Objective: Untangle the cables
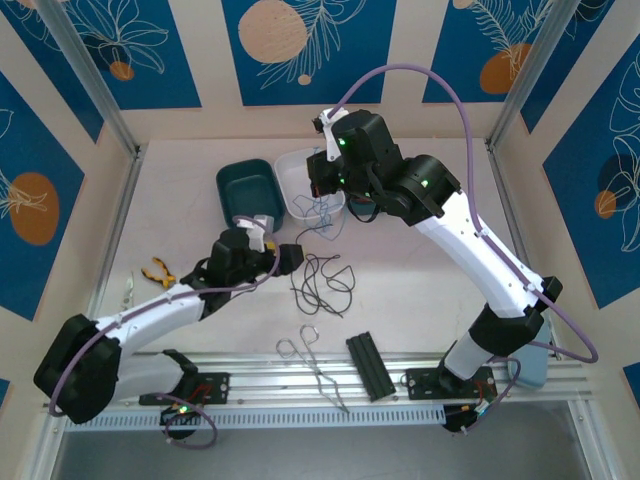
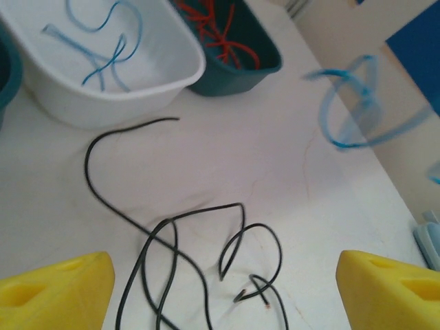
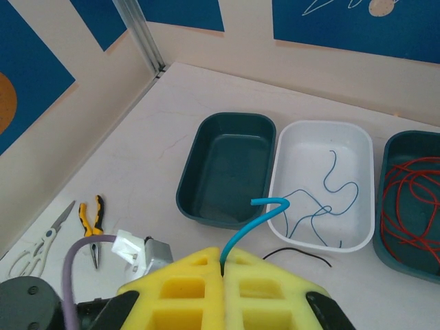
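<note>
Top view, left pincer (image 1: 290, 258): mine, low over the table just beside the black cables (image 1: 325, 285). I judge it is on its way to the blue cable hanging from the right pincer.
Top view, right pincer (image 1: 322, 188): mine, above the white tray (image 1: 295, 170), with a blue cable (image 1: 322, 218) trailing from it over the near rim. It is held high, I judge, so the strand hangs free of the black loops.
Top view, tools: tongs (image 1: 315, 365), a black block (image 1: 368, 365) and pliers (image 1: 157, 272) lie well apart from the cables.
Left wrist view, left pincer (image 2: 223, 282): yellow fingers (image 2: 58, 292) spread wide with nothing between them.
Left wrist view, black cables (image 2: 175, 230): straight ahead on the bare table, crossing themselves at several places.
Left wrist view, trays: the white tray (image 2: 103, 103) holds sorted blue cables (image 2: 103, 55), and the far teal tray (image 2: 240, 79) holds red cables (image 2: 220, 31). One colour per tray seems to be the rule.
Left wrist view, blue cable (image 2: 357, 103): blurred, hanging in the air to the right.
Right wrist view, right pincer (image 3: 223, 265): clamped on the blue cable (image 3: 251, 213), which rises from between the fingers and hooks back towards the empty teal tray.
Right wrist view, trays: the empty teal tray (image 3: 227, 165) sits beside the white one. I take it to be for the black strands.
</note>
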`<state>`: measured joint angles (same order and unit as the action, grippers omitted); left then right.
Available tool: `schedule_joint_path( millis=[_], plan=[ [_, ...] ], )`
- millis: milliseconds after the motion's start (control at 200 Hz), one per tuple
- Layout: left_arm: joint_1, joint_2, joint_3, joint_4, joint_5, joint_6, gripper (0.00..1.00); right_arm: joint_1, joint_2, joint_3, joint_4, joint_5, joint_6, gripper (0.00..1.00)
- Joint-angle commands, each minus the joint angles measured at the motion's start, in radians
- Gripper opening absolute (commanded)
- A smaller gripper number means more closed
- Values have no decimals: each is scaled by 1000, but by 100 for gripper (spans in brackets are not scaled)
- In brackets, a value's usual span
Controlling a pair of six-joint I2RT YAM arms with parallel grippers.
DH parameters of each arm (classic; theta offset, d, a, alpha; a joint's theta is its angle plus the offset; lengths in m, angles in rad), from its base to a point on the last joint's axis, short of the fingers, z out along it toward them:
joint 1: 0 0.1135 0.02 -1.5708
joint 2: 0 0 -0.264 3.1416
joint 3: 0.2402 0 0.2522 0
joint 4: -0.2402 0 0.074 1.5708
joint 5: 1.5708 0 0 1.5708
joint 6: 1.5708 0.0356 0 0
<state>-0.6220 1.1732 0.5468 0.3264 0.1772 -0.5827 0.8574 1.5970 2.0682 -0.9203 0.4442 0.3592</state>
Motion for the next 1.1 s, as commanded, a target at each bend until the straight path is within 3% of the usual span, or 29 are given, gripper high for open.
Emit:
schedule_joint_path(
  millis=[0,85,165,330,675,810,975,1090],
  plan=[
    [6,-78,-11,151,86,112,87,4,-17,23,28,-17,-8,0],
    [-5,-136,-12,153,62,184,88,4,-12,21,32,-17,-2,0],
    [-35,-168,29,54,-36,284,88,5,-6,23,34,-22,4,0],
    [-71,-128,96,-4,-115,415,88,5,2,25,44,-42,17,0],
    [-125,50,172,109,-152,434,83,9,-6,16,48,-59,46,0],
    [-127,97,180,168,-242,384,69,11,-25,-16,61,-62,61,0],
    [-125,164,207,220,-286,357,65,11,-59,-67,87,-64,80,0],
    [-126,193,221,224,-377,319,47,11,-79,-89,93,-47,84,0]
  ],
)
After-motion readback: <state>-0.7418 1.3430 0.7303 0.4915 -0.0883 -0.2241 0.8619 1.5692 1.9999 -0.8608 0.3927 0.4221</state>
